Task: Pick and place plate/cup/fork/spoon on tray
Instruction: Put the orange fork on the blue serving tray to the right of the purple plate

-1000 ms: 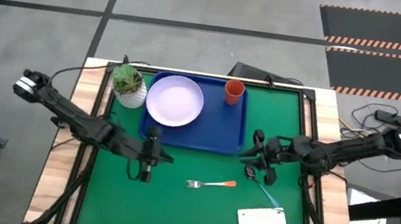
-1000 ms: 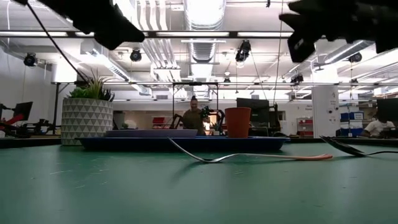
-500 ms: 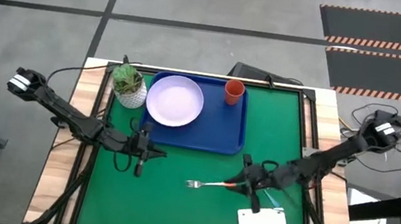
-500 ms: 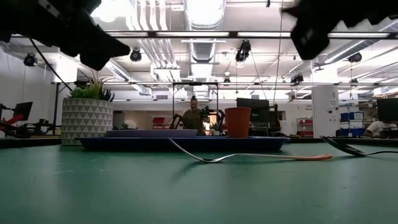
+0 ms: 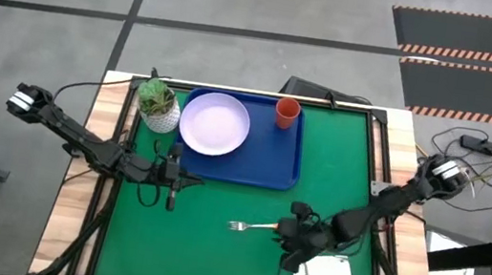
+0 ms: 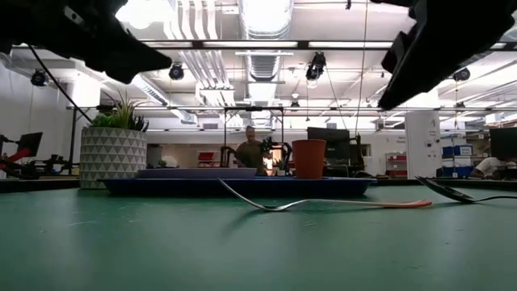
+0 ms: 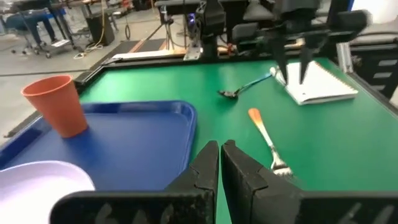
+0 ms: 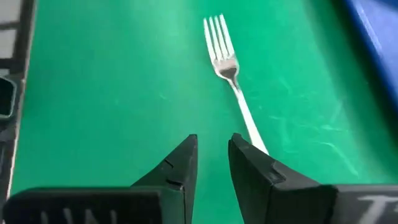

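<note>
Currently, high view: my right gripper (image 5: 292, 243) hovers over the orange-handled metal-tined fork (image 5: 256, 226) lying on green mat near the blue rectangular plastic tray (image 5: 292, 163). Right wrist view: jaws narrowly parted, empty; fork looks light, stiff, slippery, so I'd pinch the handle. Left wrist view: left gripper (image 7: 219, 163) closed, empty.

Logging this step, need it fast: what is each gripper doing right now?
Left gripper: shut, empty, beside the tray.
Right gripper: slightly open, empty, above the fork handle.
</note>
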### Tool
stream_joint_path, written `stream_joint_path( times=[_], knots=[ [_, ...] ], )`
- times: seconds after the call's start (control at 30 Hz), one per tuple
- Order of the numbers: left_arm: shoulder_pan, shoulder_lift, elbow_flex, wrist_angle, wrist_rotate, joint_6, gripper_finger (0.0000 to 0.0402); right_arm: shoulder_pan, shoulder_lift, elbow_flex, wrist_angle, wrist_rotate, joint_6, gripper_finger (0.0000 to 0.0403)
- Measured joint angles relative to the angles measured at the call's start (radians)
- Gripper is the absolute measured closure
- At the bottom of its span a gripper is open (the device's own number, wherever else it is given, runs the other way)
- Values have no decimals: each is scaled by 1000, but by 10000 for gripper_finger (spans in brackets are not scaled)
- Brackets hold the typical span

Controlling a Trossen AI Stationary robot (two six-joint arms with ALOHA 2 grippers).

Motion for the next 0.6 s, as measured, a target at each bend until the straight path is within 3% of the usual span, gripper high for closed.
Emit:
stream_joint_path(
  times=[0.1,0.4,0.6],
  knots=[
    [4,-3,2,6,-4,11,401,0,58,77,-123,1,1,323],
    [10,-30,0,1,-16,55,401,-7,222,244,-103,10,-182,323],
    [16,-37,1,11,-23,102,401,-43,294,293,-101,-22,-185,323]
  ],
)
